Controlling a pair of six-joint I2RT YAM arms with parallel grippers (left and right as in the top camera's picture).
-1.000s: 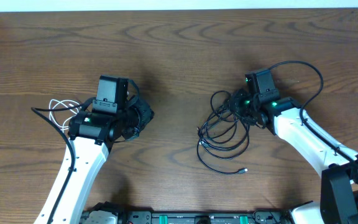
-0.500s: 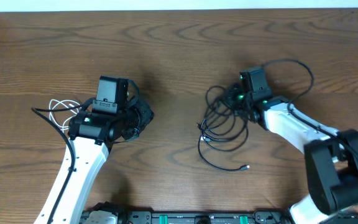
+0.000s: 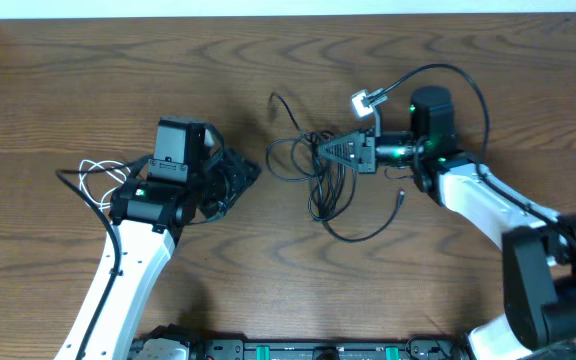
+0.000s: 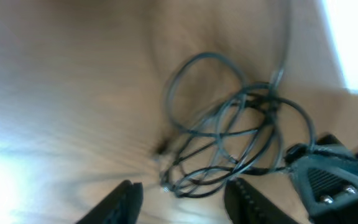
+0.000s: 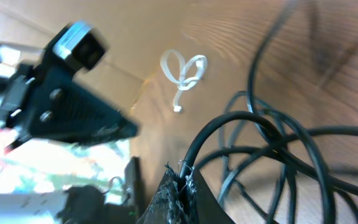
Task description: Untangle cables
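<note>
Cables are in two groups, one on the worktop point(image 3: 268, 60) and one held up off it. The black cables point(image 3: 328, 175) are knotted into one loose bundle near the middle. The white cable point(image 3: 96, 180) sits alone well off to the left, beyond your left arm and apart from the others.

Your right claw point(image 3: 320, 150) is pressed together on a strand of the black cables at the bundle's upper edge; the right wrist view shows the strand coming straight out of the tips. Your left claw point(image 3: 238, 178) is spread with nothing between its fingers point(image 4: 123, 199). It points at the bundle from the left, near it but not touching.

Treat the right pinch as your anchor and hold it firm. The left wrist view is blurred, so let it settle before you choose a strand. Aim for one open loop on the side nearest the left claw, not a spot where strands cross. Close on that single strand only.

Then draw the two claws apart slowly and sideways. If the loops look like cinching tighter, ease off and pick another strand. A plug end point(image 3: 400, 196) hangs free just below the right claw, and working it back through the loops is probably the cleanest way out. Keep clear of the thick arm wire point(image 3: 473, 85) arching over your right wrist.
</note>
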